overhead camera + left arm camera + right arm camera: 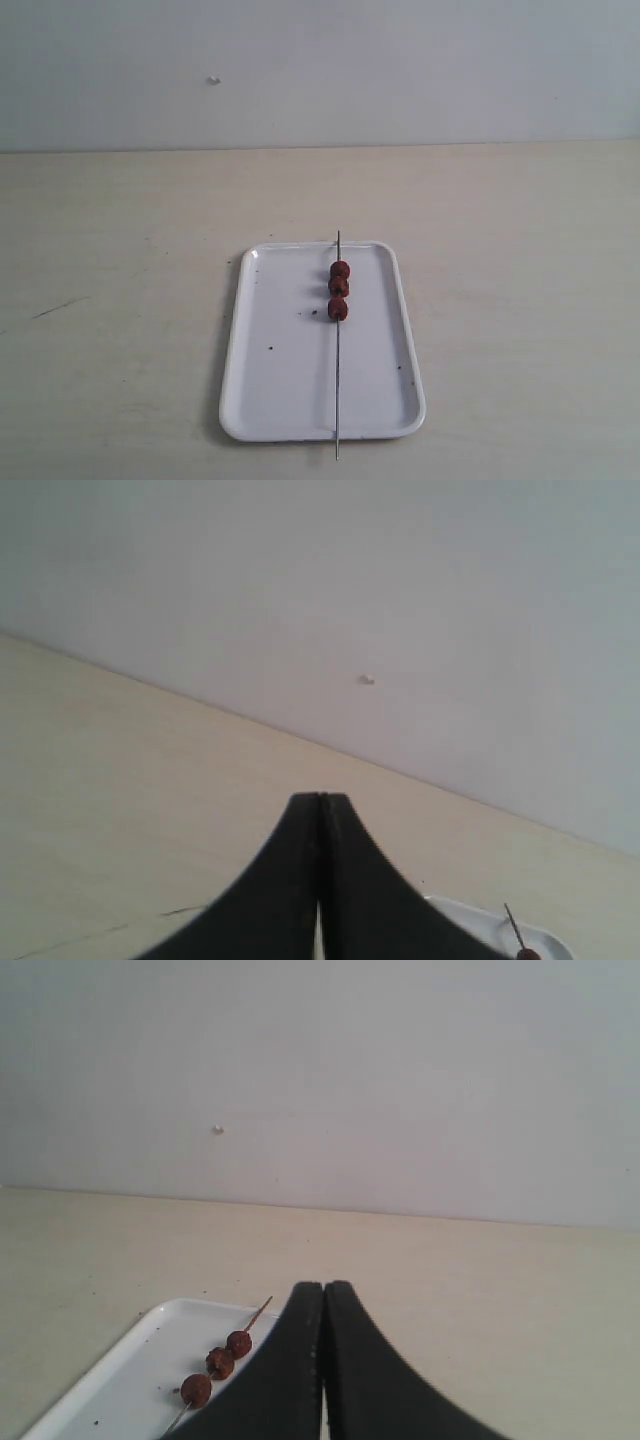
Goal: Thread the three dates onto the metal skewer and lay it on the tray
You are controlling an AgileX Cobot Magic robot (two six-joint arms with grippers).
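The skewer [337, 380] lies lengthwise on the tray [275, 385] at the lower centre of the exterior view. Both its ends pass the rim, and the three dates [339, 288] sit threaded on its upper half. The left jaws and right jaws are clenched, grasping nothing, above the table [120, 250].

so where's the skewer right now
In the exterior view the skewer lies lengthwise on the tray, just right of its middle, both tips poking past the rim, with the dates threaded on its far half.
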